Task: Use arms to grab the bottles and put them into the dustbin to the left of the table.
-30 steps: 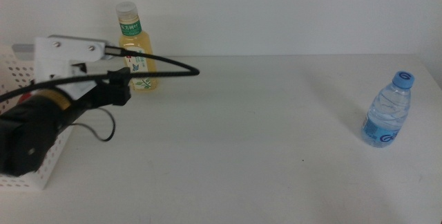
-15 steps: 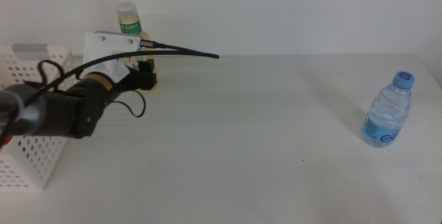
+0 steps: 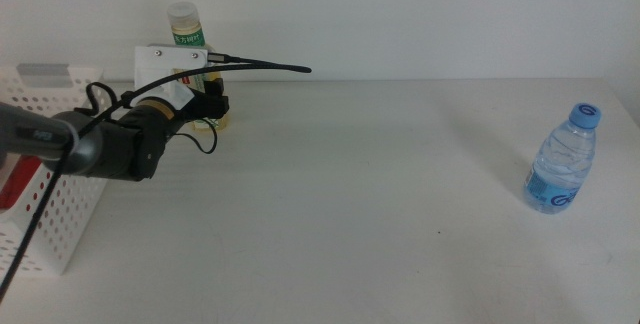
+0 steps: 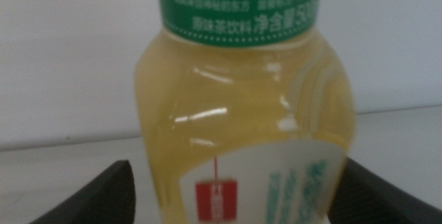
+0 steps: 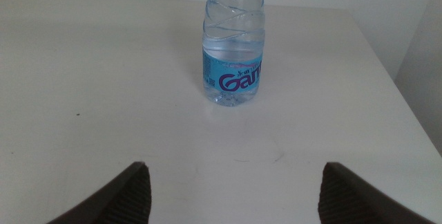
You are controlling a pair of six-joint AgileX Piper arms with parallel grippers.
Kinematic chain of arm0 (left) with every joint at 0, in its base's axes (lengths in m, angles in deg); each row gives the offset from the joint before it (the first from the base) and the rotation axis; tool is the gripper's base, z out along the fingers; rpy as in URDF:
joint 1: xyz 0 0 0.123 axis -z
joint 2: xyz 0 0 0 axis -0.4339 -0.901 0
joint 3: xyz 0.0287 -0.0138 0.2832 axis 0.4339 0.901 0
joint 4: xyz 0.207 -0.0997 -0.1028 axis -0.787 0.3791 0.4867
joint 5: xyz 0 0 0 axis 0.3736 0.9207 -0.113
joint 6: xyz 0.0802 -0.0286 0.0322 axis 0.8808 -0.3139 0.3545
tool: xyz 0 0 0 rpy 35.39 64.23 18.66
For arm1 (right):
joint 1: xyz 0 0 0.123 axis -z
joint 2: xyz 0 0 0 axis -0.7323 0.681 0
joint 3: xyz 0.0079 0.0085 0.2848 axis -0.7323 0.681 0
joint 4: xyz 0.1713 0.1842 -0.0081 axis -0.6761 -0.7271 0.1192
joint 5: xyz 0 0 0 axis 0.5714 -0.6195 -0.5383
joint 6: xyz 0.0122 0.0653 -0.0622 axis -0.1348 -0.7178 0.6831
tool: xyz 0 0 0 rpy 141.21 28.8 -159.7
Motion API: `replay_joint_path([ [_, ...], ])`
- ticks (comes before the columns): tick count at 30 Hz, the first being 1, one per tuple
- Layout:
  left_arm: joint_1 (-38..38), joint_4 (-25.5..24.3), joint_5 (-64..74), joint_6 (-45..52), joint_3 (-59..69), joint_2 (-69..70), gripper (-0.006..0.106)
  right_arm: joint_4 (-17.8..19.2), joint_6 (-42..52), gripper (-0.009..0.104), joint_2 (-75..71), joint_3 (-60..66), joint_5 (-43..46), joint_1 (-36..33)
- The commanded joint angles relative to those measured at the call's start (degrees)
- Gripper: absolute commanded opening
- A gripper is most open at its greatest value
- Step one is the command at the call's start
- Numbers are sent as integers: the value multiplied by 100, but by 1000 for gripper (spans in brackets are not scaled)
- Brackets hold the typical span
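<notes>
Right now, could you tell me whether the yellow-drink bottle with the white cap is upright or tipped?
Upright: the yellow-drink bottle stands on the white table, cap uppermost.

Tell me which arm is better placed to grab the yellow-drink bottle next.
Left. Its tool is open, jaws on either side of the yellow-drink plastic bottle with green label at the table's far left. The right tool, also open, faces the small clear water bottle with blue label.
</notes>
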Motion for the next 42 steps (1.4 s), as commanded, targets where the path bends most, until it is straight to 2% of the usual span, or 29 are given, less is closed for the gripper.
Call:
replay_joint_path([
  [1, -5, 70, -460, -121, -342, 171, 90, 38, 14, 63, -155, -43, 437, 23],
  [8, -5, 117, -463, -203, -873, -232, 89, 38, 14, 63, -155, -43, 437, 23],
  [12, 1, 233, -463, -208, -881, -232, 77, 38, 14, 63, -155, -43, 437, 23],
  [14, 1, 317, -434, -314, -881, -232, 62, 38, 14, 63, -155, -43, 437, 23],
  [16, 1, 310, -434, -519, -873, -221, 43, 38, 14, 63, -155, -43, 437, 23],
  [20, 1, 67, -398, -553, -743, -53, 7, 38, 14, 63, -155, -43, 437, 23],
  [22, 1, -75, -414, -548, -559, 113, -1, 38, 14, 63, -155, -43, 437, 23],
  [25, 1, -75, -485, -548, -182, 441, 0, 38, 14, 63, -155, -43, 437, 23],
  [31, 1, -654, -397, -622, 742, 1387, 8, 38, 14, 63, -155, -43, 437, 23],
  [37, 1, -1052, 420, -1308, 1379, 2497, 9, 38, 14, 63, -155, -43, 437, 23],
  [42, 39, -1910, 1595, -2050, 1498, 3378, 9, 38, 14, 63, -155, -43, 437, 23],
])
